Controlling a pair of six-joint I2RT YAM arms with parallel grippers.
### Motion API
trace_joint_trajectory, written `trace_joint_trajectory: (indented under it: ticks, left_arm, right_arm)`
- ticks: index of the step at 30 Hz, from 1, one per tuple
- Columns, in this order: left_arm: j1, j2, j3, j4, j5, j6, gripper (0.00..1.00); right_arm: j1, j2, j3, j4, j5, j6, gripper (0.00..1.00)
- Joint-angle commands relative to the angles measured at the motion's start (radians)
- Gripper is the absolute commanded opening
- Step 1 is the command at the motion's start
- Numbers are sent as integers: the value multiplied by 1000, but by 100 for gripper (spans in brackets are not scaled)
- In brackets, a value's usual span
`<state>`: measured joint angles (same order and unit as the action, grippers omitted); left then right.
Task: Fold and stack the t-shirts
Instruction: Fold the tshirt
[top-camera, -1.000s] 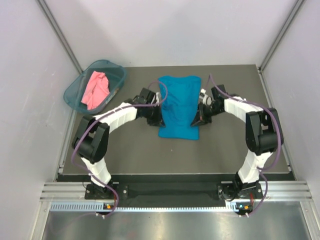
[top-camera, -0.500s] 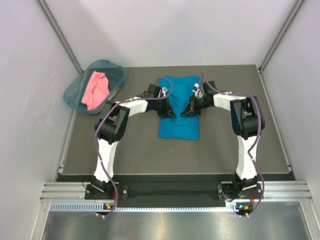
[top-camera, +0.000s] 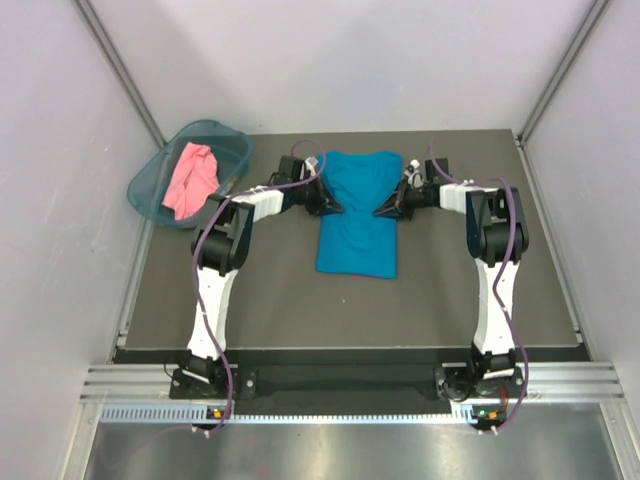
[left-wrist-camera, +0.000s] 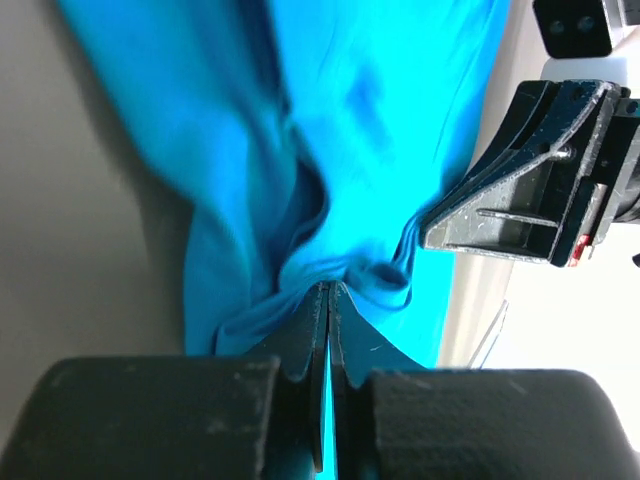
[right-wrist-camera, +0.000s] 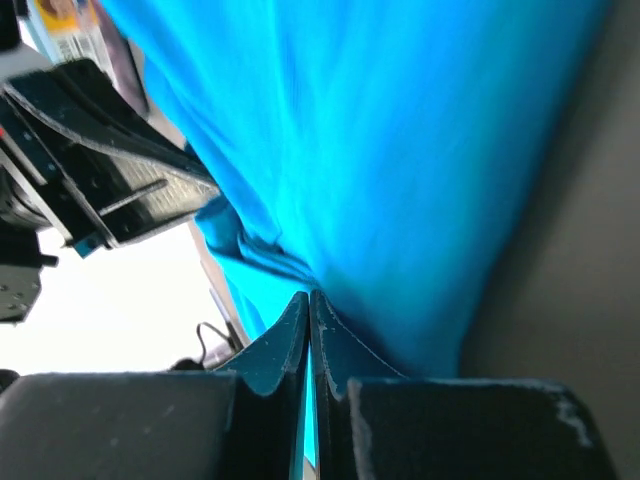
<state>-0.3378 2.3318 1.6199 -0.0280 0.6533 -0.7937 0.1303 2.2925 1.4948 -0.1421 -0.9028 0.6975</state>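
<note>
The teal-blue t-shirt (top-camera: 357, 225) lies in a long narrow shape at the middle of the table. My left gripper (top-camera: 327, 203) is at its left edge and my right gripper (top-camera: 384, 209) is at its right edge, both on the far half. In the left wrist view my left gripper (left-wrist-camera: 329, 292) is shut on a bunched fold of the blue cloth (left-wrist-camera: 380, 120). In the right wrist view my right gripper (right-wrist-camera: 310, 298) is shut on the blue cloth (right-wrist-camera: 400, 150) too. The salmon-pink t-shirt (top-camera: 190, 178) lies crumpled in the basket.
The teal plastic basket (top-camera: 146, 186) stands at the table's far left corner. Grey walls close in on both sides and at the back. The dark table (top-camera: 300, 300) runs to a metal rail at the near edge.
Both grippers have moved toward the far end of the table along the blue shirt's edges, and both arms are stretched out further. The pink shirt and basket have not moved.
</note>
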Motion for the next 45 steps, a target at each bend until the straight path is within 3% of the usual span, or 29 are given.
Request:
trace_joint_trajectory:
  ticks: [1, 7, 13, 19, 22, 25, 29, 39, 45]
  left_arm:
    - [10, 46, 54, 105, -29, -21, 3]
    - [29, 54, 124, 117, -27, -70, 4]
    - [33, -69, 112, -7, -67, 8, 4]
    - [23, -218, -24, -15, -81, 24, 4]
    - [17, -256, -95, 78, -41, -80, 4]
    - [13, -246, -205, 187, -3, -166, 4]
    - [8, -213, -242, 180, -29, -162, 4]
    - [6, -155, -198, -165, -231, -21, 3]
    - [6, -158, -213, -210, -244, 1, 4]
  right_arm:
    - [-29, 38, 67, 35, 38, -1, 1]
    - [-34, 30, 140, -103, 41, -82, 1]
    - [-35, -76, 211, -286, 94, -217, 1]
    - [21, -183, 151, -244, 91, -171, 3]
    - [92, -186, 147, -209, 70, -132, 3]
    - [146, -180, 130, -148, 62, -81, 3]
    - [196, -162, 107, -97, 62, -41, 3]
    - [224, -93, 59, -62, 130, -44, 3]
    - [219, 24, 137, -18, 123, -24, 2]
